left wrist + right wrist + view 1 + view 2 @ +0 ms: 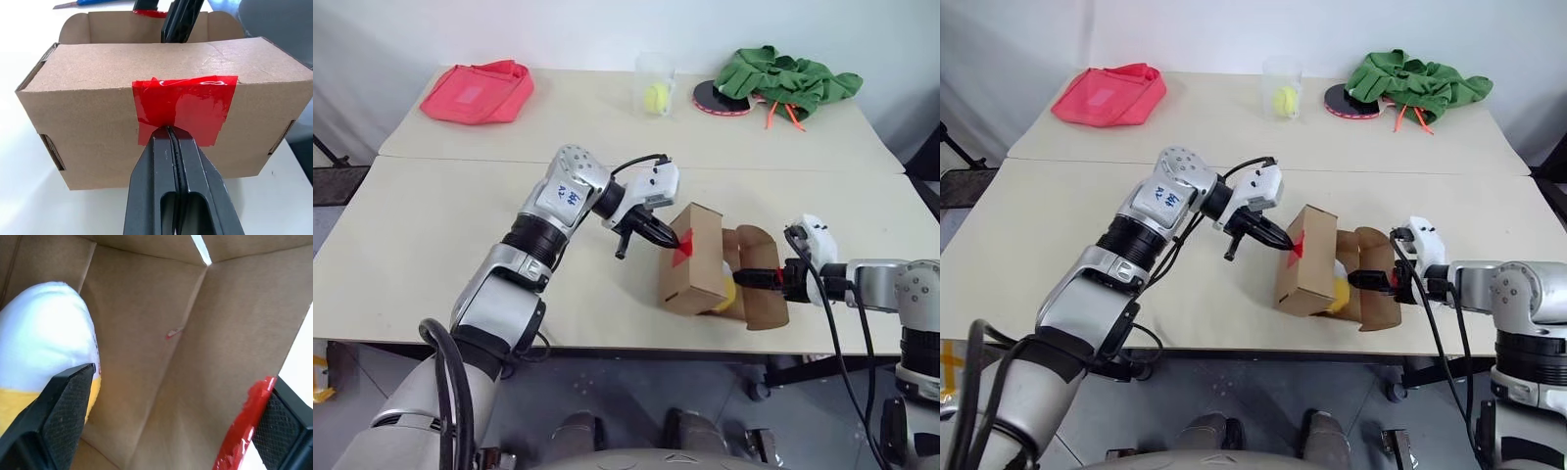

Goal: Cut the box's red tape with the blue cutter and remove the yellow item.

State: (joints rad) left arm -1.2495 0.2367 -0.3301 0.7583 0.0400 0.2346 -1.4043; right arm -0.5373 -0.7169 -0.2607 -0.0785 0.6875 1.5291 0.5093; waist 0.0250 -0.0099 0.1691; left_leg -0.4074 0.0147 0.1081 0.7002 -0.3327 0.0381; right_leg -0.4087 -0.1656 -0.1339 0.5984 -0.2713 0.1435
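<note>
Beige bench (431, 264): left end effector (668, 238) clenched on the light, crushable box (697, 264)'s red tape (183, 107); right end effector (161, 431) released, straddling the box's flap for a grasp, beside the soft yellow item (727, 293).

A lab-like test room: plain white walls, two pale tables (431, 245) pushed together.

Spread black fingers (63, 416) frame the box (161, 382) interior, yellow item (44, 347) beside one, red tape (244, 426) beside the other.
</note>
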